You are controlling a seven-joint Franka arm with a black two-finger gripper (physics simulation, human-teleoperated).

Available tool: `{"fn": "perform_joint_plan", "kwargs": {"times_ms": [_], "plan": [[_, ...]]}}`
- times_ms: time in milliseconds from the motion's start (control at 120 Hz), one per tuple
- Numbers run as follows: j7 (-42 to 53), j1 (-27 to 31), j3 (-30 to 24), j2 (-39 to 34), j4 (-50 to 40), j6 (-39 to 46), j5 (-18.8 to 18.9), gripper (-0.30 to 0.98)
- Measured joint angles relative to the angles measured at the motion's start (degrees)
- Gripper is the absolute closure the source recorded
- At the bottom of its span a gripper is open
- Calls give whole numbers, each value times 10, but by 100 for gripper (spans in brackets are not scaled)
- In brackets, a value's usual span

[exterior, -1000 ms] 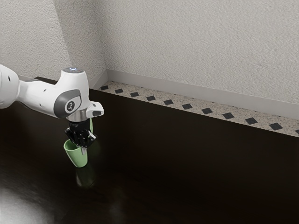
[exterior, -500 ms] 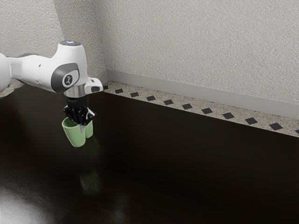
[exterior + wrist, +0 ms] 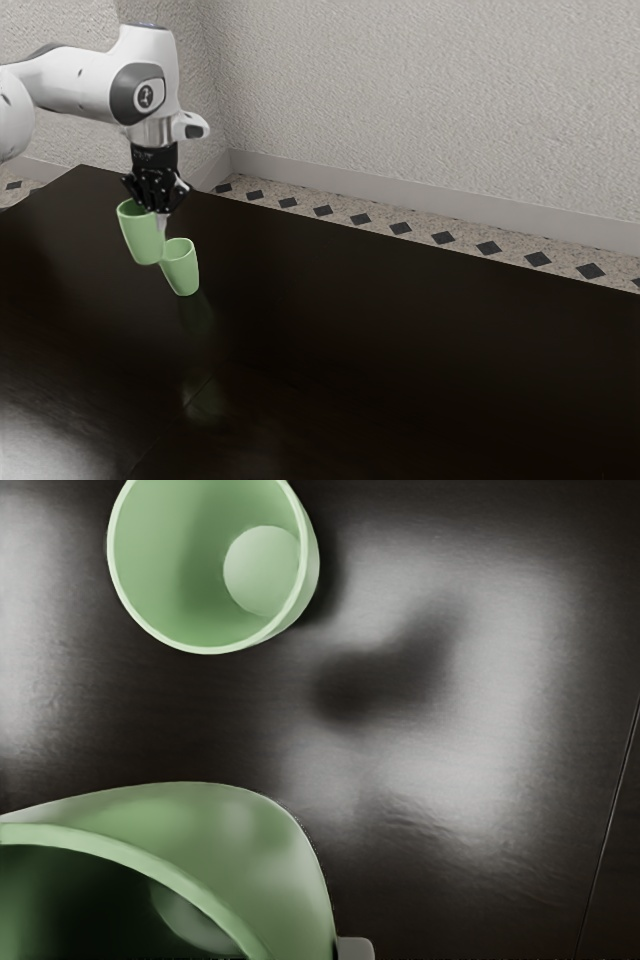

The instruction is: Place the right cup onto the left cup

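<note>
Pale textured walls (image 3: 420, 100); speckled floor (image 3: 330, 203) with dark diamonds; dark, glossy table (image 3: 420, 350) catching light.

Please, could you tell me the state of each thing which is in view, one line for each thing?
Gripper: shut on the raised cup, at its rim.
Raised cup: held above the table, mouth up, not stacked.
Standing cup: upright on the table, mouth up, empty.
Table: bearing the standing cup.
</note>
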Motion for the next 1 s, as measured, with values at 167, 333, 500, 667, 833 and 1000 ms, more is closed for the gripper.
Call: {"fn": "perform_joint_plan", "kwargs": {"times_ms": [167, 333, 500, 667, 833, 1000], "plan": [[21, 21, 0, 61, 78, -33, -13, 79], [40, 35, -2, 113, 154, -49, -28, 79], [54, 47, -4, 138, 179, -39, -44, 79], [68, 59, -4, 179, 223, -28, -59, 79], [80, 65, -4, 190, 230, -16, -69, 79], [89, 65, -4, 194, 230, -4, -73, 79]]}}
